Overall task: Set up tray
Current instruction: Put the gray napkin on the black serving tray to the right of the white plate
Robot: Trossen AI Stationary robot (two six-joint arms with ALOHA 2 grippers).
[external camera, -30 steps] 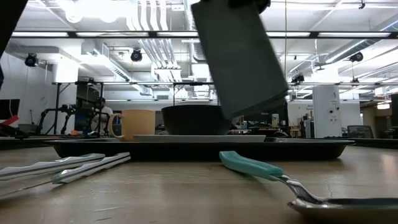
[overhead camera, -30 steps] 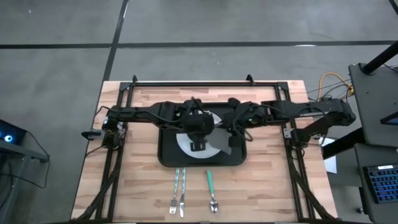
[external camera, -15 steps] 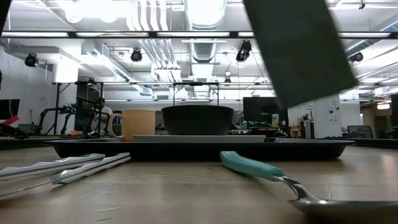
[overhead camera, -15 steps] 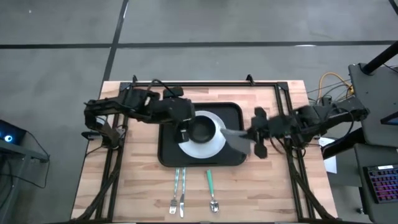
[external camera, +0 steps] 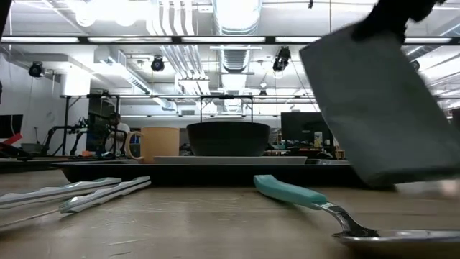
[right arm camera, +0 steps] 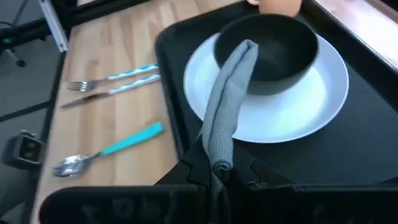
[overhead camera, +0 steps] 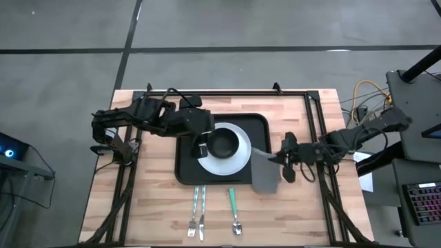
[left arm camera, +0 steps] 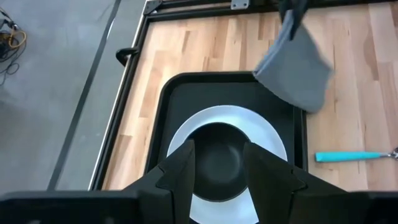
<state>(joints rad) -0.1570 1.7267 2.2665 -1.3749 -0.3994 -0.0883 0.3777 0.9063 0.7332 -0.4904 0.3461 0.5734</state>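
Napkin [overhead camera: 265,170] has dropped lower since half a second ago, now hanging at the tray's [overhead camera: 186,176] right front corner, pinched in the right gripper [overhead camera: 281,158], arm reaching in low from the right. Left gripper [overhead camera: 201,146] hovers over the bowl [overhead camera: 224,143] on the white plate [overhead camera: 234,162], fingers [left arm camera: 180,169] apart, empty. Low and right wrist views show a mug [external camera: 157,144] behind; tray sits mid-table.

Even, bright overhead light covers the pale wooden slatted table [overhead camera: 296,200], with only soft, short shadows. In the low view, ceiling strip lights [external camera: 115,8] glare white and wash out nearby detail. The grey folded cloth napkin [external camera: 381,108] is smeared by motion blur there. The teal-handled metal spoon [external camera: 323,205] close to the lens looks soft.
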